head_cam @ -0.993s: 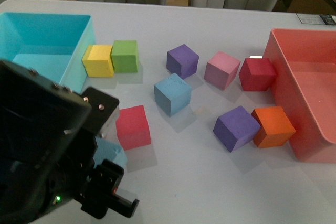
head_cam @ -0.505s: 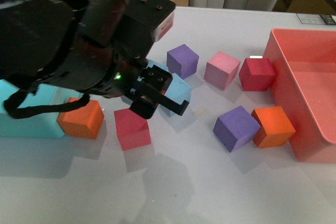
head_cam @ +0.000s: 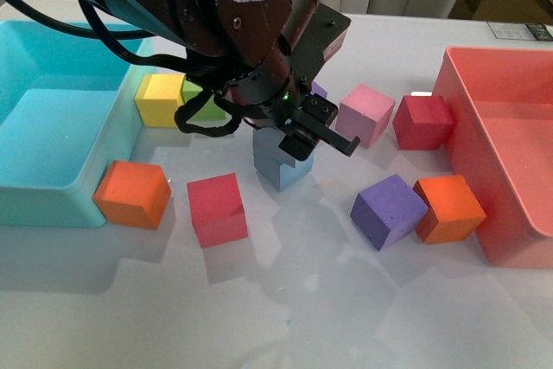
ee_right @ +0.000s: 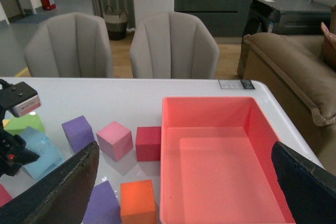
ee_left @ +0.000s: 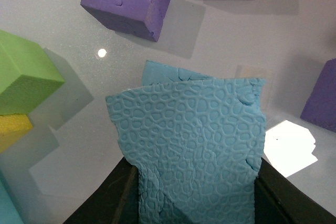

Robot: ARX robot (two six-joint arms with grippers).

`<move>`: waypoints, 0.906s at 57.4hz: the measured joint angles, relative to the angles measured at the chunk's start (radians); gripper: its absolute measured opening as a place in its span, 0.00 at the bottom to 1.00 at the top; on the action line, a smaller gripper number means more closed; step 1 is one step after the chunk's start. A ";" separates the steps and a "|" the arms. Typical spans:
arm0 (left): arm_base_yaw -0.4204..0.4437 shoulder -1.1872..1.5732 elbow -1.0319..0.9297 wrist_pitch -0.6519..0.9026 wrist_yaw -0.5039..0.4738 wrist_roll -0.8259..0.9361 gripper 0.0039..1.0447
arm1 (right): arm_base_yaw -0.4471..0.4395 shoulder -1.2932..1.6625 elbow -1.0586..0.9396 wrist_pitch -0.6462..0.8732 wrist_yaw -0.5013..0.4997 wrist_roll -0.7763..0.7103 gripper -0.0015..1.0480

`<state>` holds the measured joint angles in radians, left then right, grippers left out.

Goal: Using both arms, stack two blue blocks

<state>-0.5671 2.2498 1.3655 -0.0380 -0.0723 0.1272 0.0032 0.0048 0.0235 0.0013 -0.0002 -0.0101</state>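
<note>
My left gripper (ee_left: 195,205) is shut on a light blue block (ee_left: 191,140), whose pitted face fills the left wrist view. Just beyond it a corner of the second blue block (ee_left: 160,72) shows on the table. In the front view my left arm and gripper (head_cam: 298,134) hang over that second blue block (head_cam: 283,168) at the table's middle, and the held block is mostly hidden. I cannot tell whether the two blocks touch. My right gripper (ee_right: 184,192) is open and empty, held up short of the red bin (ee_right: 215,156) and pointing toward it.
A turquoise bin (head_cam: 52,205) stands at the left and a red bin (head_cam: 510,239) at the right. Around the blue blocks lie orange (head_cam: 132,194), red (head_cam: 218,207), yellow (head_cam: 160,99), pink (head_cam: 365,114), dark red (head_cam: 423,121), purple (head_cam: 389,211) and orange (head_cam: 448,207) cubes.
My left arm has swung from the front left corner up and right, carrying the blue block over the one at the table's middle. The orange cube by the turquoise bin has come into view.
</note>
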 joint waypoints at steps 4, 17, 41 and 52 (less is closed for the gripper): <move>0.000 0.022 0.024 -0.009 -0.005 0.008 0.38 | 0.000 0.000 0.000 0.000 0.000 0.000 0.91; 0.003 0.075 0.084 -0.034 -0.010 0.024 0.38 | 0.000 0.000 0.000 0.000 0.000 0.000 0.91; 0.011 0.085 0.098 -0.049 0.010 0.029 0.86 | 0.000 0.000 0.000 0.000 0.000 0.000 0.91; 0.025 0.047 0.050 -0.032 0.028 0.019 0.92 | 0.000 0.000 0.000 0.000 0.000 0.000 0.91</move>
<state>-0.5423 2.2971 1.4151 -0.0704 -0.0444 0.1467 0.0032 0.0048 0.0235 0.0013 -0.0002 -0.0101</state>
